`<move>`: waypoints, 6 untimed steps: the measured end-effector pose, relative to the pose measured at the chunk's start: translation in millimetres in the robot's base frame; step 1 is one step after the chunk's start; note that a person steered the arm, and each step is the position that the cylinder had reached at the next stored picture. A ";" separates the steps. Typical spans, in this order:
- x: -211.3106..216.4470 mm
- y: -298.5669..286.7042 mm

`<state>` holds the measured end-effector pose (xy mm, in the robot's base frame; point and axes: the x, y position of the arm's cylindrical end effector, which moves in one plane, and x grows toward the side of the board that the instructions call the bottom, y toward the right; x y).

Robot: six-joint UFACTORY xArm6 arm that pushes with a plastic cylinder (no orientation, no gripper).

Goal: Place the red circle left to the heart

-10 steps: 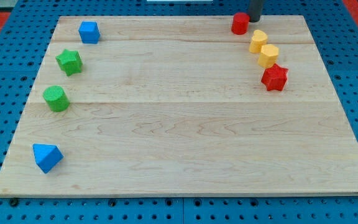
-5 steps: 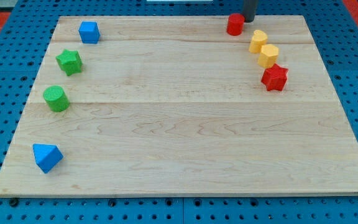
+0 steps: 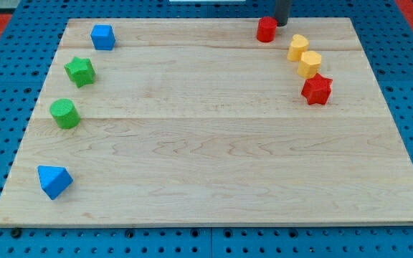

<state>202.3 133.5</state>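
Resting near the top edge of the bench, the red circle was seen in contact with, or just beside, my tip, which stood at its right and slightly toward the view's top. No pincer was carried by the arm, only the dark rod, so no open or closed state could be told.

To the right of the red circle and lower down, a yellow heart-like block and a second yellow block were lined up touching each other, with a red star-like block just below them. The yellow pair was set apart from the red circle by a small gap of bare wood.

Along the view's left side, well apart from the tip, were placed a blue cube, a green star, a green circle and a blue triangular block.
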 end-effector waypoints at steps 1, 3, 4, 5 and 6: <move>0.1 -23.4; 0.1 -32.9; 0.2 -35.7; 11.5 -37.7; 38.0 -41.5</move>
<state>240.3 92.0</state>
